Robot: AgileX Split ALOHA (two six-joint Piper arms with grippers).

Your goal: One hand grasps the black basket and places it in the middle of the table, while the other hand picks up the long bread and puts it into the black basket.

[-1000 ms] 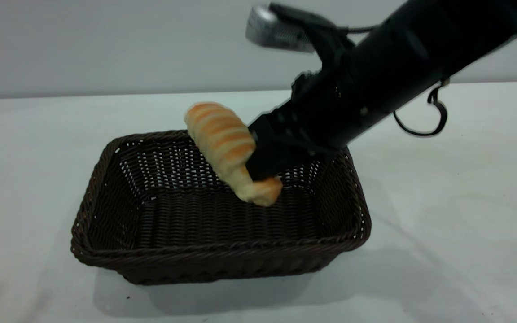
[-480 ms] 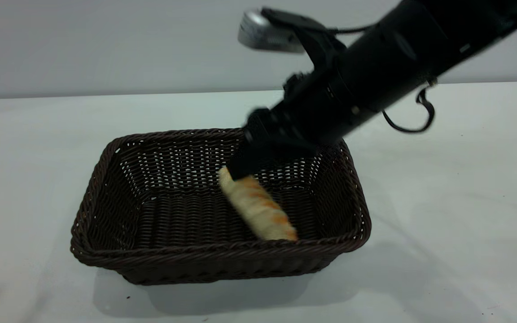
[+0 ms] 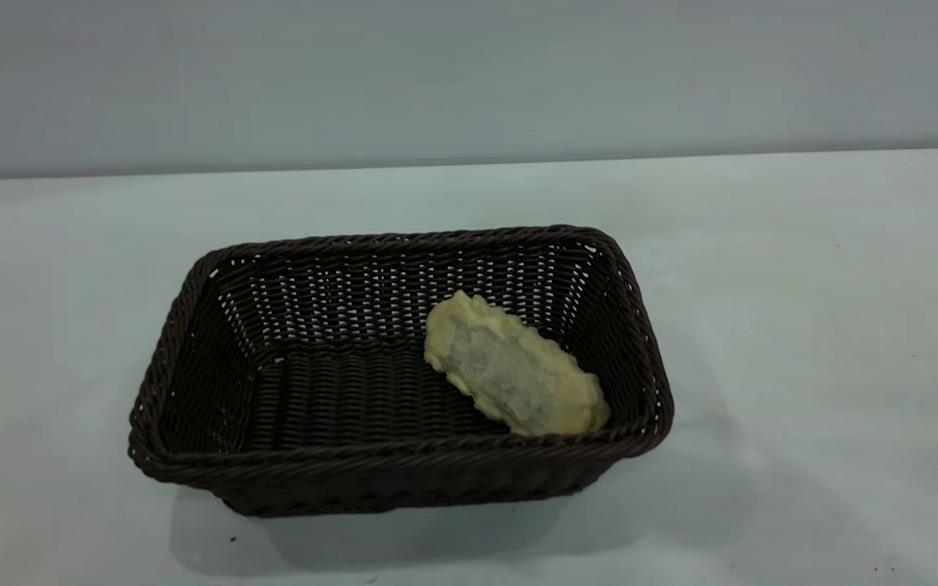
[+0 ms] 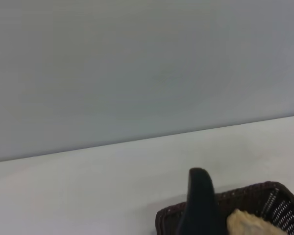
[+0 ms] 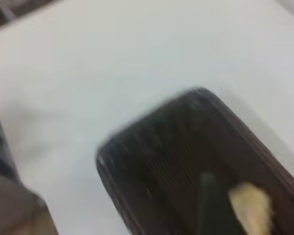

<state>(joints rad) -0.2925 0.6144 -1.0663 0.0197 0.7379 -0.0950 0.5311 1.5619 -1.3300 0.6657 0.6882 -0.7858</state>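
Observation:
The black basket [image 3: 396, 457] stands on the white table [image 3: 803, 325] near the middle. The long bread [image 3: 514, 370] lies inside it at the right end, upside down, with its pale mottled underside up. No gripper shows in the exterior view. In the left wrist view a black part of my left gripper [image 4: 198, 205] rises in front of the basket's rim [image 4: 267, 188], beside the bread [image 4: 250, 224]. In the blurred right wrist view a dark part of my right gripper [image 5: 209, 205] is above the basket [image 5: 235, 122], next to the bread [image 5: 251, 205].
A plain grey wall [image 3: 469, 73] runs behind the table's far edge. White tabletop lies on all sides of the basket, with a few tiny dark specks [image 3: 232, 539] near the front.
The right arm let the bread go over the basket and has left the exterior view. The bread fell and turned over, and now lies underside up in the right end.

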